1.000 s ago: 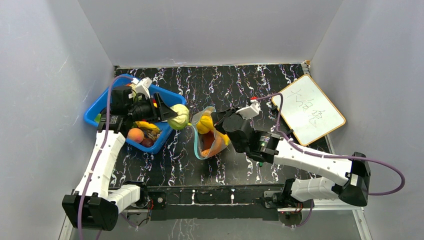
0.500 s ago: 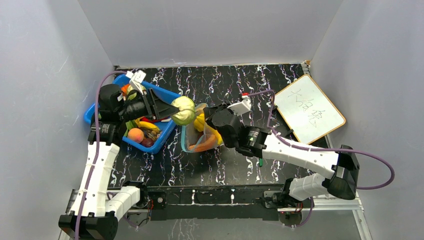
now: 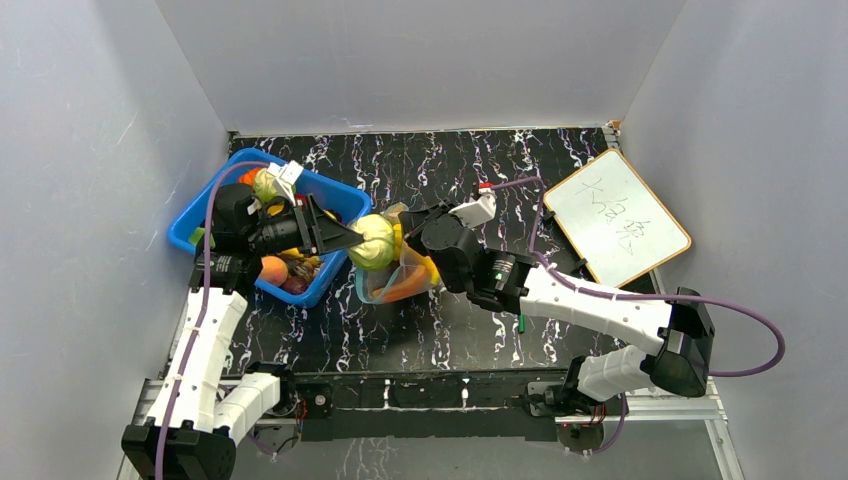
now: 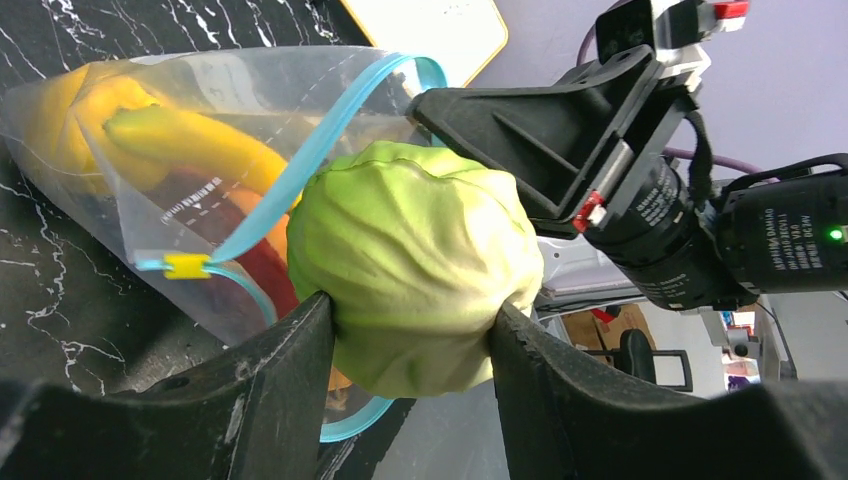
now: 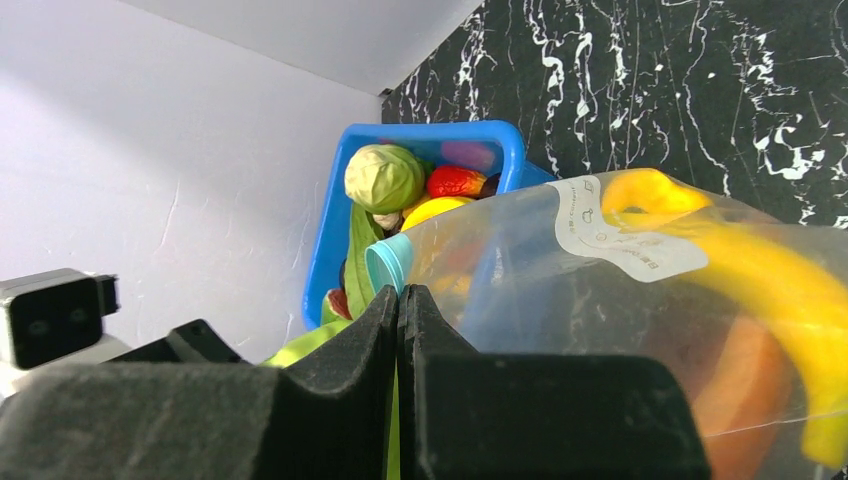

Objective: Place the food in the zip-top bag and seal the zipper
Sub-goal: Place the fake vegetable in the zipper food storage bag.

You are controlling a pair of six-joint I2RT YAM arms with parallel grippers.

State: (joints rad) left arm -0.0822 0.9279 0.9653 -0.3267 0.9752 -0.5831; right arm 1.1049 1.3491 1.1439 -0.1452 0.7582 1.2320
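Note:
My left gripper (image 3: 352, 238) is shut on a pale green cabbage (image 3: 372, 242) and holds it at the open mouth of the clear zip-top bag (image 3: 400, 275); the cabbage fills the left wrist view (image 4: 415, 260). The bag holds yellow bananas (image 4: 190, 140) and orange and red pieces. Its teal-blue zipper strip (image 4: 300, 170) curves round the mouth, with a yellow slider (image 4: 187, 266). My right gripper (image 5: 400, 295) is shut on the bag's teal rim (image 5: 385, 265) and holds the mouth up. More food (image 3: 285, 272) lies in the blue bin.
A blue bin (image 3: 335, 195) stands at the left under my left arm, also in the right wrist view (image 5: 420, 140). A small whiteboard (image 3: 615, 215) lies at the right. A small green pen (image 3: 521, 323) lies under the right arm. Grey walls surround the table.
My left gripper has raised the cabbage a little at the bag's mouth. My right gripper has shifted the bag leftward toward it.

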